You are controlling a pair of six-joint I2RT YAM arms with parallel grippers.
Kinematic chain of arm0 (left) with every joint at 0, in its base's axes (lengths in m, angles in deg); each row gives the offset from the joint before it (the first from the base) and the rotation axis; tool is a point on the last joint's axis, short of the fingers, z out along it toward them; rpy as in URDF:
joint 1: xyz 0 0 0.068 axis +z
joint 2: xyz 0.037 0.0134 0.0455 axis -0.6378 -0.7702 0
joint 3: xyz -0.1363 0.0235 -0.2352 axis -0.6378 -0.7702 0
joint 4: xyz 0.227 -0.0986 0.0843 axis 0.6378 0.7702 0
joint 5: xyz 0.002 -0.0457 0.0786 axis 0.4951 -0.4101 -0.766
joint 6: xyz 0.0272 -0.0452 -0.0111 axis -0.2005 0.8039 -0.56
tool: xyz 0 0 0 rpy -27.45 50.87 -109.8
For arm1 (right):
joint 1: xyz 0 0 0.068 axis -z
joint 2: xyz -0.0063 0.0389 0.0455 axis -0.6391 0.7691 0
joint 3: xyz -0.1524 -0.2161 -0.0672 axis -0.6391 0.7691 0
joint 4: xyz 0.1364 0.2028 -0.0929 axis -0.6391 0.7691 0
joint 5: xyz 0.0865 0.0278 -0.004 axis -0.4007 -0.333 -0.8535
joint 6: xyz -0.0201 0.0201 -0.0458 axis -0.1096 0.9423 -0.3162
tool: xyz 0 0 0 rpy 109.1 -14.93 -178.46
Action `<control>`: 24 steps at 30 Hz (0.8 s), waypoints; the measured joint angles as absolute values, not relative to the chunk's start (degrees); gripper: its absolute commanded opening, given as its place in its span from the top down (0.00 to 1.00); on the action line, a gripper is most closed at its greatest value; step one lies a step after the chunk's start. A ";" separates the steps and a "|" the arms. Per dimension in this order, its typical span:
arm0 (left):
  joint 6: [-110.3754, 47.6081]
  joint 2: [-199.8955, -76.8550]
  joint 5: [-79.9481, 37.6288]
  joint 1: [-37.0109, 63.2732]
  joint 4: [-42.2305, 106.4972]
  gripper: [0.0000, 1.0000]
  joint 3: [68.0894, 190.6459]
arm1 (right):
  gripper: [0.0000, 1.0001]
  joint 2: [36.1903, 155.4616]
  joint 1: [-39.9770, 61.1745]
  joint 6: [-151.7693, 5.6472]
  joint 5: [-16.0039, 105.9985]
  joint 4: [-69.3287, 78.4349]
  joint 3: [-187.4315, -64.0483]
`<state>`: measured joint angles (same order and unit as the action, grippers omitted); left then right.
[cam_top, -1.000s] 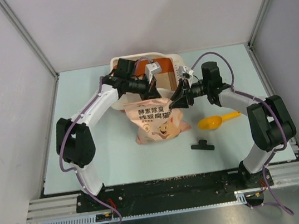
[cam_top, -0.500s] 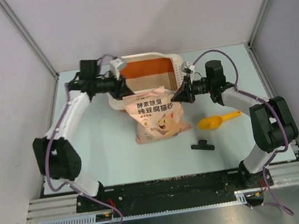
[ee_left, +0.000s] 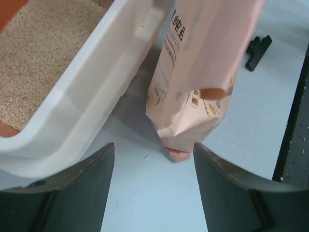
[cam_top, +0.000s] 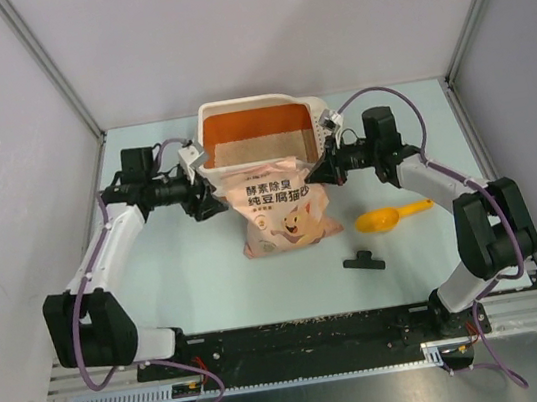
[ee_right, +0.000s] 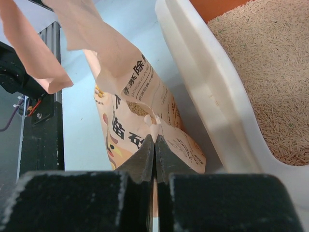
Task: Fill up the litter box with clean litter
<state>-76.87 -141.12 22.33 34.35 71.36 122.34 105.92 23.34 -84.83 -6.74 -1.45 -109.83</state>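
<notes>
Cream litter box (cam_top: 254, 101) at the far middle of the table (cam_top: 188, 274), loose clean litter (cam_top: 261, 149) inside; the soft, saggy pink bag (cam_top: 286, 214) against its near wall is pinched at a top corner by the right pincer (cam_top: 322, 168), the left pincer (cam_top: 209, 198) released alongside, the bag's bottom probably the better hold for tipping.

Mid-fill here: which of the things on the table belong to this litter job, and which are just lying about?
In the job: litter box, litter in it, pink bag pinched by the right end effector.
Lying about: orange scoop, black clip, both untouched.
</notes>
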 measured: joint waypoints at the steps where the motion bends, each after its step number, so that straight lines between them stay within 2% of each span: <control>1: -76.70 -141.38 22.96 34.22 70.46 0.28 121.99 | 1.00 105.92 23.13 -85.09 -6.36 -0.56 -110.20; 8: -71.30 -143.85 27.37 31.16 59.14 0.32 120.22 | 1.00 105.55 22.93 -87.01 -5.12 3.99 -111.47; 9: -70.93 -144.35 27.96 30.35 58.57 0.36 120.22 | 1.00 105.44 22.95 -87.16 -5.05 4.43 -111.51; 11: -70.01 -145.38 28.73 28.08 57.50 0.47 120.22 | 1.00 105.27 23.02 -87.45 -4.99 5.06 -111.53; 12: -69.81 -145.77 29.06 26.81 57.04 0.62 120.22 | 1.00 105.16 23.06 -87.54 -4.99 5.39 -111.53; 14: -68.63 -146.26 29.49 25.00 56.48 0.74 120.20 | 1.00 105.03 23.08 -87.69 -4.99 5.87 -111.53; 15: -68.20 -146.39 29.58 24.43 56.02 0.84 120.16 | 1.00 104.89 23.08 -87.76 -5.01 6.33 -111.53; 18: -65.95 -146.47 30.06 25.41 54.90 1.00 119.76 | 1.00 104.22 23.10 -88.74 -5.21 8.14 -111.53; 24: -60.61 -143.98 33.78 30.00 53.57 1.00 114.23 | 1.00 100.63 22.64 -91.78 -6.67 12.73 -110.77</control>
